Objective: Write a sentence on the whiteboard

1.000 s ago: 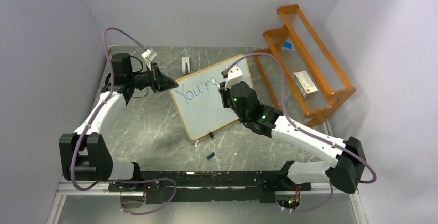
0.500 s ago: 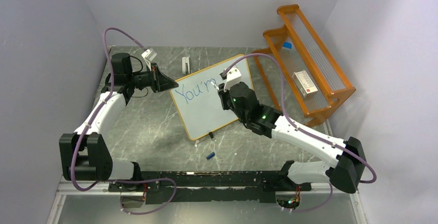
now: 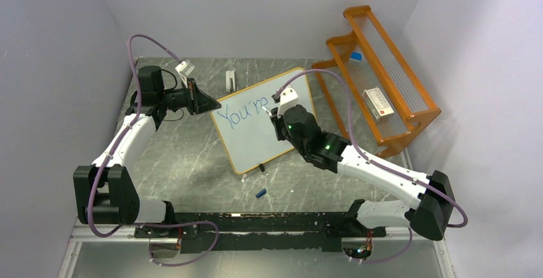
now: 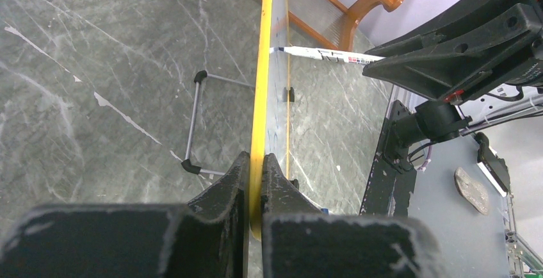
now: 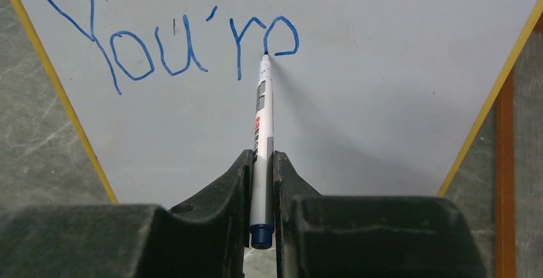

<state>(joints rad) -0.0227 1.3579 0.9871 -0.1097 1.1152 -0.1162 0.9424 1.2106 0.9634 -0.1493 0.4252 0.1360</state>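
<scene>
Gripping a marker near its blue tail end, the right jaws are clenched tight around it. The marker's long axis runs straight out from them to the face of the whiteboard, and its tip touches that face at the foot of a half-made loop, just after the blue letters "You'r".

The whiteboard stands tilted on wire feet near the middle of the counter. The left jaws are clamped on the yellow-framed edge at its left end, which the left wrist view shows edge-on.

The unwritten part of the whiteboard lies to the right of the loop, toward the edge nearest the rack. The coming strokes therefore probably call for the right arm to carry the tip that way along the line while the left arm steadies the frame.

An orange rack stands to the right of the whiteboard. On its shelves lie a white box and a small blue-topped thing. A small blue piece, perhaps the marker's cap, lies on the counter in front of the whiteboard.
</scene>
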